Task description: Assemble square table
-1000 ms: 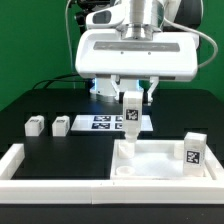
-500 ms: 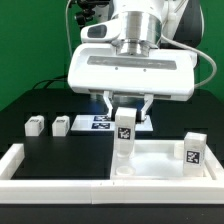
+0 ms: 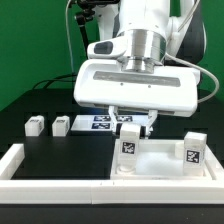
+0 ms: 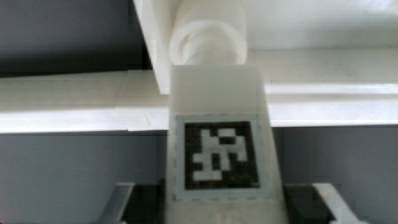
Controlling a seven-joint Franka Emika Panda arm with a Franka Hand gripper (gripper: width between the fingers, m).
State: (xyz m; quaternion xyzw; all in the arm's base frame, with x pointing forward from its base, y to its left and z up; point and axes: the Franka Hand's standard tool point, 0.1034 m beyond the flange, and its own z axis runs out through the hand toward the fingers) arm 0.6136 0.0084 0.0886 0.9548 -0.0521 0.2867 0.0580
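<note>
My gripper (image 3: 130, 130) is shut on a white leg (image 3: 128, 150) and holds it upright, tag toward the camera. The leg's lower end is at the near corner of the white square tabletop (image 3: 162, 160) on the exterior view's left. In the wrist view the leg (image 4: 219, 120) fills the middle, and my gripper (image 4: 226, 206) has a finger on each side of it. A second leg (image 3: 193, 152) stands upright on the tabletop's right side. Two more legs (image 3: 35, 126) (image 3: 62, 126) lie on the black table at the left.
The marker board (image 3: 103, 122) lies behind the gripper. The long white low wall (image 3: 22, 160) frames the front and left of the workspace, with the tabletop resting against it. Cables hang behind the arm.
The gripper has come down and toward the camera with the leg. The leg has dropped from above the tabletop to its corner.
</note>
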